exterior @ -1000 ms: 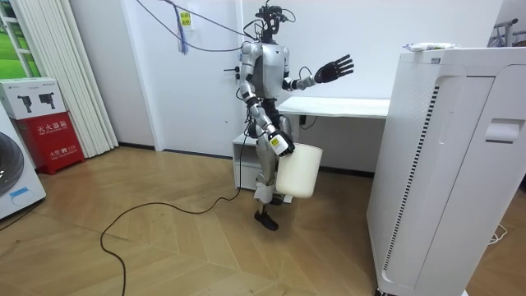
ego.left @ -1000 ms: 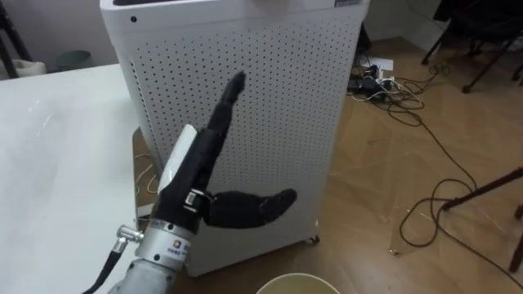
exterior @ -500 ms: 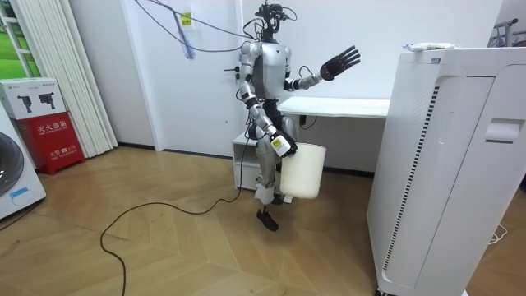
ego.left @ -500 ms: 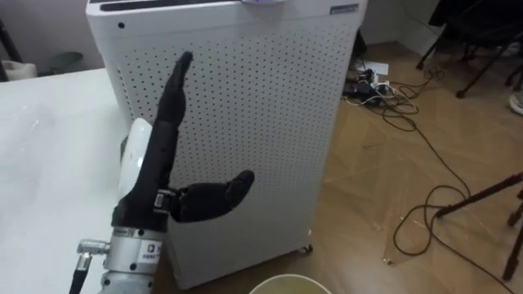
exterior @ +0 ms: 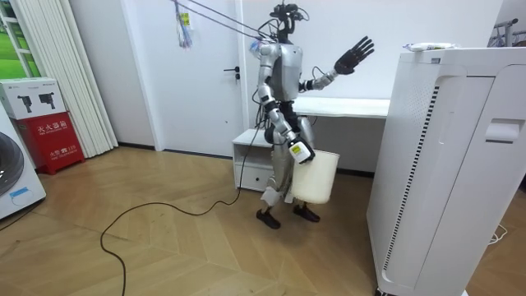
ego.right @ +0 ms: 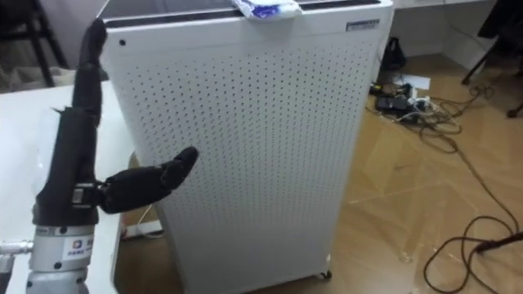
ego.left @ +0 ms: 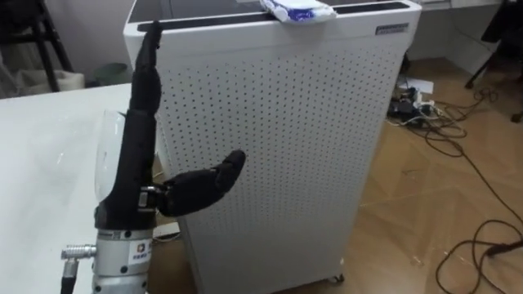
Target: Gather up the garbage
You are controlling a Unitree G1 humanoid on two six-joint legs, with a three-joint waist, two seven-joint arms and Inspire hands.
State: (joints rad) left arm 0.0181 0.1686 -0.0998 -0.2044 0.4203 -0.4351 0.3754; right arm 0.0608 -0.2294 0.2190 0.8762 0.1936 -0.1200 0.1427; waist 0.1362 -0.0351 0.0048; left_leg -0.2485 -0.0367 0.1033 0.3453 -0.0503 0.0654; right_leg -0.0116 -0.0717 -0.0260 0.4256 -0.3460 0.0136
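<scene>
A crumpled white and blue wrapper (ego.left: 298, 10) (ego.right: 265, 8) (exterior: 427, 47) lies on top of a tall white perforated cabinet (ego.left: 286, 147) (exterior: 444, 164) in front of me. My left hand (ego.left: 135, 163) (ego.right: 69, 171) (exterior: 353, 56) is raised and open, fingers straight up and thumb out, left of the cabinet and well short of the wrapper. In the room view my right hand (exterior: 301, 151) hangs low at my side, shut on a white bucket (exterior: 316, 177). I stand beside the white table (ego.left: 41, 188) (exterior: 337, 105), facing the cabinet.
Dark cables (ego.left: 458, 139) and a power strip (ego.left: 404, 106) lie on the wooden floor right of the cabinet. A low white unit (exterior: 251, 156) stands under the table. A long cable (exterior: 140, 222) loops over the floor behind me.
I have stepped towards the cabinet, to the room view's right, with the bucket. My left hand has risen higher. The eye view has shifted, and the wrapper now shows on the cabinet's top.
</scene>
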